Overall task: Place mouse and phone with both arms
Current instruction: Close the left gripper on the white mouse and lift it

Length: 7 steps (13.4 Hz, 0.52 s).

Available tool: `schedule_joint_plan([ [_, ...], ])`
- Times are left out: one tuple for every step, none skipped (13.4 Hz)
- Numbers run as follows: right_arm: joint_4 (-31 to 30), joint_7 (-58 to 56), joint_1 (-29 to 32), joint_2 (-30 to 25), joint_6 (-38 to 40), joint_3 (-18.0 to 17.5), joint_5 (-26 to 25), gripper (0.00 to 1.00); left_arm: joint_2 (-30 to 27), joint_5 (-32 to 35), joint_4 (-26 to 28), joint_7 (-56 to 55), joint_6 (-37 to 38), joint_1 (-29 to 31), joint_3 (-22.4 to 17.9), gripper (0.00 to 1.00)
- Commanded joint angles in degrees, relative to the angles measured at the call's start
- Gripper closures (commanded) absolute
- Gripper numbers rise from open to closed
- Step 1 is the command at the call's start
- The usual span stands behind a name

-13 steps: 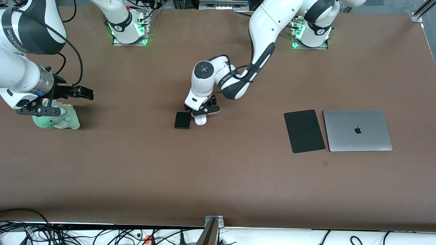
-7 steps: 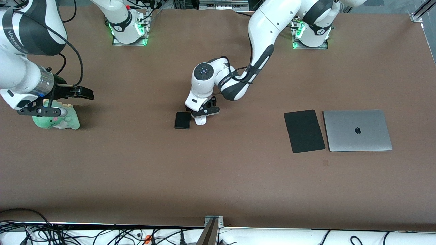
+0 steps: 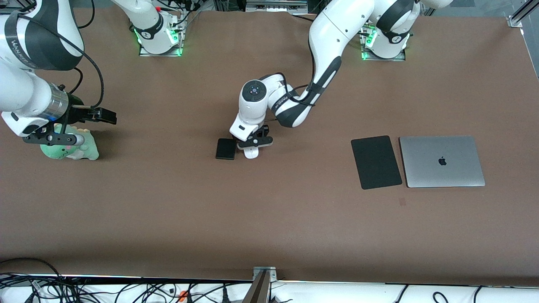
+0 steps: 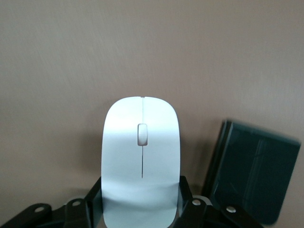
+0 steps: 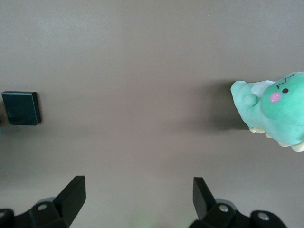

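A: Mid-table, where is your left gripper [image 3: 251, 148]?

B: Down at the mouse [image 4: 141, 156], my fingers [image 4: 186, 195] clamped on both of its sides. The mouse is at the table [image 3: 269, 219] surface; I cannot tell whether it is lifted. The phone [image 3: 226, 149] lies flat just beside it, toward the right arm's end, not touching.

A: And your right gripper [image 5: 138, 197]?

B: It waits over the table at the right arm's end, fingers spread wide, holding nothing. A green plush toy [image 3: 71, 147] sits under that wrist.

A: Other items?

B: A black mat [image 3: 376, 162] beside a closed laptop [image 3: 441, 161], toward the left arm's end.
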State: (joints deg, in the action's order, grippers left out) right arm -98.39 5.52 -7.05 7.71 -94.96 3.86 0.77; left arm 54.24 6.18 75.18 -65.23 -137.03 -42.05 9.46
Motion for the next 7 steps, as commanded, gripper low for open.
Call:
schedule_joint_plan([
  [-0.14,0.64,0.02,-0.24,0.4,0.01,0.2,0.0,-3.78,0.85,0.57,7.02,5.87,6.43,1.7,0.75],
  [-0.05,0.64,-0.06,-0.16,0.22,0.01,0.2,0.0,-4.92,0.76,0.93,9.83,7.99,9.33,2.92,0.75],
  [-0.05,0.72,-0.24,0.1,0.04,0.01,0.2,0.0,-6.41,0.76,2.84,12.91,9.49,13.1,5.28,0.75],
  [0.04,0.72,-0.41,0.46,-0.39,-0.08,0.9,0.01,-8.26,0.76,5.82,15.2,9.68,17.75,8.27,0.75],
  [0.3,0.72,-1.2,1.16,-0.66,-0.08,1.6,0.01,-10.1,1.37,9.51,17.4,9.16,22.06,10.99,0.75],
  [0.48,1.68,-1.82,1.95,-1.1,-0.08,1.87,0.01,-12.03,1.55,12.24,19.77,9.07,25.32,12.59,0.75],
  [0.48,3.69,-2.87,2.56,-2.06,-0.08,1.96,0.01,-14.14,1.55,14.88,21.19,9.15,27.18,12.78,0.75],
])
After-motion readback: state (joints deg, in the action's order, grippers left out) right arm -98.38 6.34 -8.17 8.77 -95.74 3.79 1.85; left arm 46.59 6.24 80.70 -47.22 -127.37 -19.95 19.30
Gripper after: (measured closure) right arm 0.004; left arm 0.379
